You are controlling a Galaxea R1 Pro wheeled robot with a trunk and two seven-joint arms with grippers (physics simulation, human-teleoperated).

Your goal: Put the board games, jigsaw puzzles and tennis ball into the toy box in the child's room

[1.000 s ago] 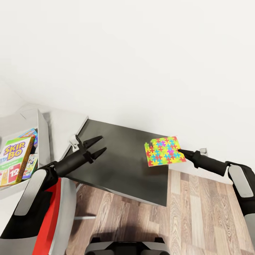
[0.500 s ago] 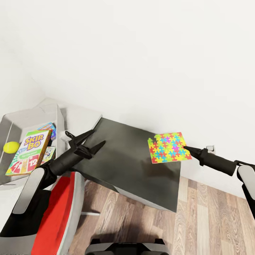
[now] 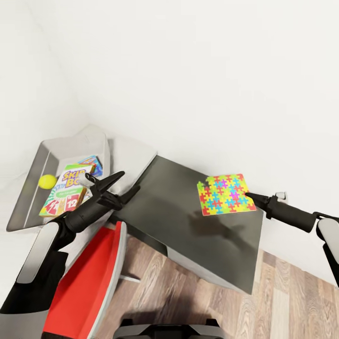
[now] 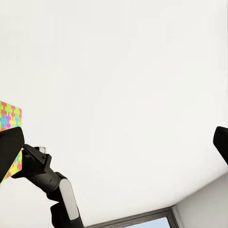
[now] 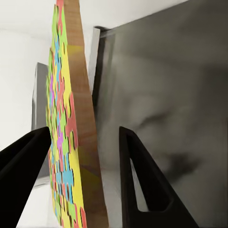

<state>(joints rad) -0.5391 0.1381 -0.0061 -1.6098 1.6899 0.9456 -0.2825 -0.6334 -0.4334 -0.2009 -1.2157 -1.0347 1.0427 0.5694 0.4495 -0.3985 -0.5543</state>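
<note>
The jigsaw puzzle (image 3: 225,194) is pinched by the right gripper (image 3: 249,195). It should be kept flat and carried left to the toy box (image 3: 33,176). The left gripper (image 3: 120,186) is spread, holding nothing.

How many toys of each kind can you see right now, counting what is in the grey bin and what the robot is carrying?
Board games: 3, the Skip-Bo box, a blue box partly under it and a third box partly hidden beside the left gripper, all in the toy box.
Tennis balls: 1, in the toy box.
Jigsaw puzzles: 1, held above the table's dark wing between the right gripper's fingers.
Total: 5 toys.
</note>
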